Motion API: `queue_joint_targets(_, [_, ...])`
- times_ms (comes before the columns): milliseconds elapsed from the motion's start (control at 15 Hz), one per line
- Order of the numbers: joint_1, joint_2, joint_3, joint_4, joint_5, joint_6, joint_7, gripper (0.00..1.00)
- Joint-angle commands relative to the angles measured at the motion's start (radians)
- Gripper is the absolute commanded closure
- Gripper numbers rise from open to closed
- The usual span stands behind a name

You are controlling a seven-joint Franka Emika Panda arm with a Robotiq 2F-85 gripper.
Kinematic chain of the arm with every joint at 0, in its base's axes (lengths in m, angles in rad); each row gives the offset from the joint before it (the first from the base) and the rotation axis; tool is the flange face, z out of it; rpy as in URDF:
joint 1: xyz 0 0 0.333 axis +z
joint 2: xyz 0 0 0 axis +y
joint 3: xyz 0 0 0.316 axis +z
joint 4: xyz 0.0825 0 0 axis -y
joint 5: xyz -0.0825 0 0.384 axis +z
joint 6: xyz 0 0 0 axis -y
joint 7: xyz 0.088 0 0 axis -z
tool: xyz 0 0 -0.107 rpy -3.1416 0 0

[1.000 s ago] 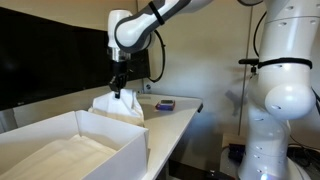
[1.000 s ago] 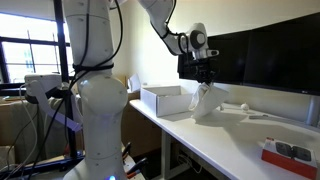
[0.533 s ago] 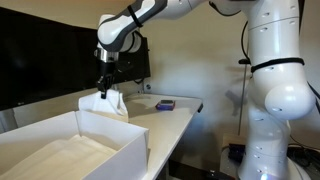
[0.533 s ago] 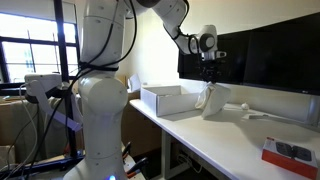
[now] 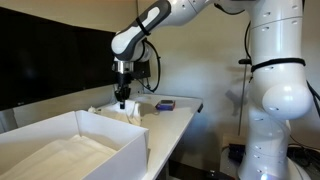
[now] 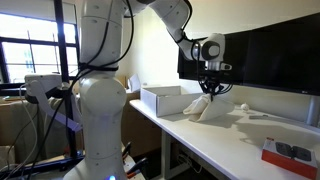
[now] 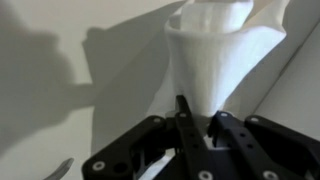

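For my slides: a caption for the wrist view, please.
Shut gripper pinches a white cloth that fans out cone-like over the white table.

Setting: office-style robotics lab.
We record a long white tabletop point(image 6: 212, 146), large dark monitors point(image 6: 272, 55) along its far edge, a window point(image 6: 25, 55), and a pedestal-mounted arm point(image 6: 100, 105).

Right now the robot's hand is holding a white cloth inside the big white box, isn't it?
Not inside. The hand holds the white cloth over the table, beside the big white box, as an exterior view shows.
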Motion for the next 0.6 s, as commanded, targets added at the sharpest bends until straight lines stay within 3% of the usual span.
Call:
queue_joint_targets(0, [-0.023,-0.048,-0.021,-0.078,-0.009,-0.018,0.014,0.95])
queue_joint_targets(533, [-0.061,-0.034,-0.090,-0.113,-0.046,-0.039,0.048,0.95])
